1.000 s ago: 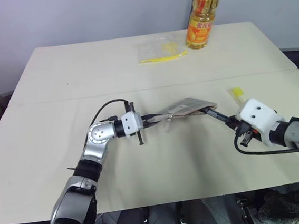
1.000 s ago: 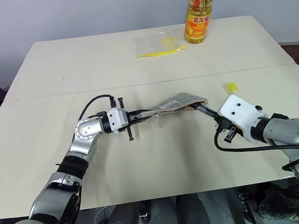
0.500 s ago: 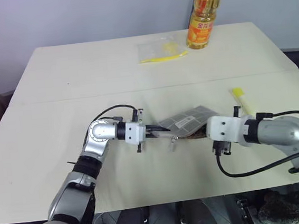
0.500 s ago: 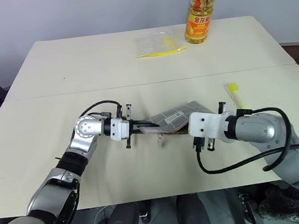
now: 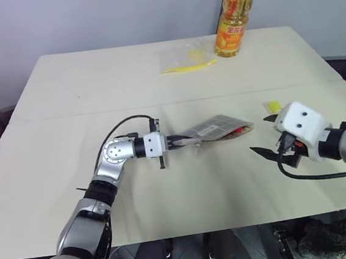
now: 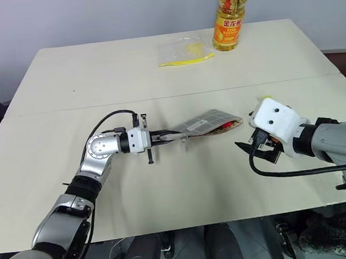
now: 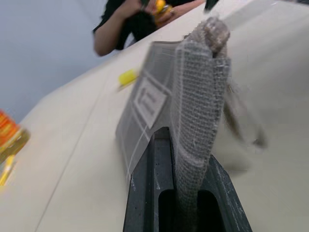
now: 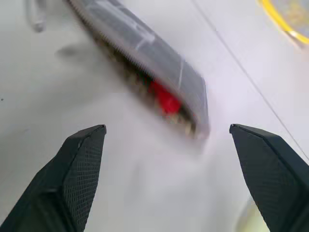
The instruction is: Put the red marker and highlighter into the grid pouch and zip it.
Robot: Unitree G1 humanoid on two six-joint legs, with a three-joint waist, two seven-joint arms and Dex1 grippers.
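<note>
My left gripper is shut on the left end of the grid pouch, holding it just above the table; its fingers clamp the grey fabric. The pouch's mouth gapes at its right end. The red marker lies inside it, showing red in the opening. My right gripper stands open a short way right of the pouch's mouth, with nothing between its fingers. The highlighter lies on the table behind the right gripper, mostly hidden by it.
An oil bottle stands at the table's far edge, with a clear plastic bag of yellow contents to its left. A person shows beyond the table in the left wrist view.
My right gripper pushed in against the pouch's right end, then drew back to the right and opened. Red now shows in the pouch's mouth. The left gripper keeps its hold.
</note>
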